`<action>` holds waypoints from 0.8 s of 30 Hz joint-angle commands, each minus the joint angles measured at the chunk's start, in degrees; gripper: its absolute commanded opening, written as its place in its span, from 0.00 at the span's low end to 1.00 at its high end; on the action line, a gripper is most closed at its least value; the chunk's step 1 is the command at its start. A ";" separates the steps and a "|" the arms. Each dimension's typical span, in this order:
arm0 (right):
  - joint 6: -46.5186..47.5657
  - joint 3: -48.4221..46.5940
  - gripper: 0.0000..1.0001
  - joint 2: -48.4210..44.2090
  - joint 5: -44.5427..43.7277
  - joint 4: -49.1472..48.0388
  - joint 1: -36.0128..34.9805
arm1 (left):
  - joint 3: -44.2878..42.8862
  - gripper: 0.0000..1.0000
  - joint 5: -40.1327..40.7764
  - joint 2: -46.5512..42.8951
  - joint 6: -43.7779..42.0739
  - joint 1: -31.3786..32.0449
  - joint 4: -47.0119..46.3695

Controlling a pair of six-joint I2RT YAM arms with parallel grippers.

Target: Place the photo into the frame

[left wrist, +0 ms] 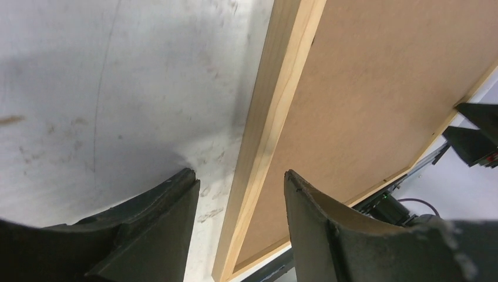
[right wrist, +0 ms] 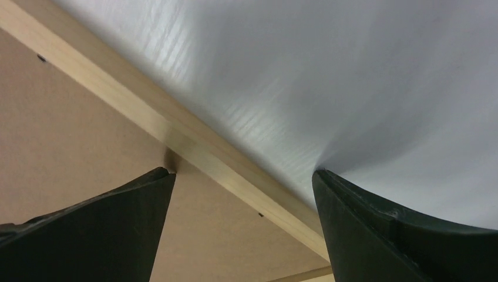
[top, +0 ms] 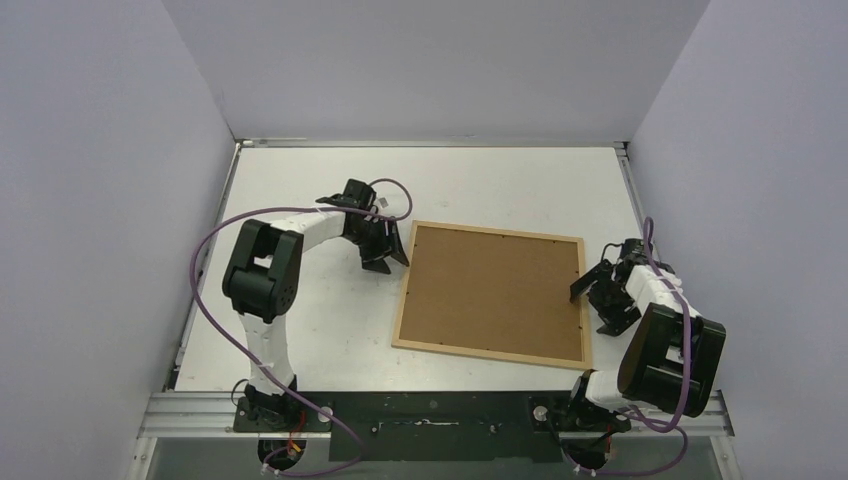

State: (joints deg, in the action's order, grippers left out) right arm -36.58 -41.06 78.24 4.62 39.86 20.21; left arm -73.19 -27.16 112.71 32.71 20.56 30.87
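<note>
Parted fingers (left wrist: 147,235) of both arms straddle the frame (top: 403,285).

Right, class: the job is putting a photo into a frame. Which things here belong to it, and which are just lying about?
Job: frame, backing board in it, left tool, right tool (photo not visible).
Just there: purple cables, table.

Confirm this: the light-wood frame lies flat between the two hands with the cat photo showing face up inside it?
No. The top external view shows a plain brown backing board inside the light-wood frame, no photo. The frame does lie flat between the left hand and right hand.
</note>
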 commanded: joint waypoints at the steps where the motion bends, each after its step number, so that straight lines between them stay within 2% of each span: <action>1: 0.43 1.89 0.92 -1.51 9.07 -2.84 0.12 | -5.50 0.54 1.93 3.59 -1.35 0.36 0.68; 6: 1.58 1.86 0.90 -1.40 15.94 -3.86 -0.54 | -11.01 0.54 0.23 7.83 -1.37 0.36 0.58; 9: 2.36 0.96 0.89 -0.33 19.82 -4.26 -3.30 | -15.01 0.54 -0.95 10.40 -1.40 0.27 0.60; 20: 3.65 -4.16 0.88 3.39 20.51 -9.40 -19.51 | -28.51 0.53 -4.65 18.97 -2.68 -2.92 2.30; 24: 6.18 -6.84 0.88 6.95 19.91 -10.28 -28.22 | -34.50 0.53 -5.25 22.11 -4.83 -4.34 4.08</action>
State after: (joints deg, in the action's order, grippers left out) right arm -31.64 -43.48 82.37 18.02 36.60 -0.08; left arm -102.19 -27.73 131.31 30.00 15.92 32.71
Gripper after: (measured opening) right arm 0.884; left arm 0.534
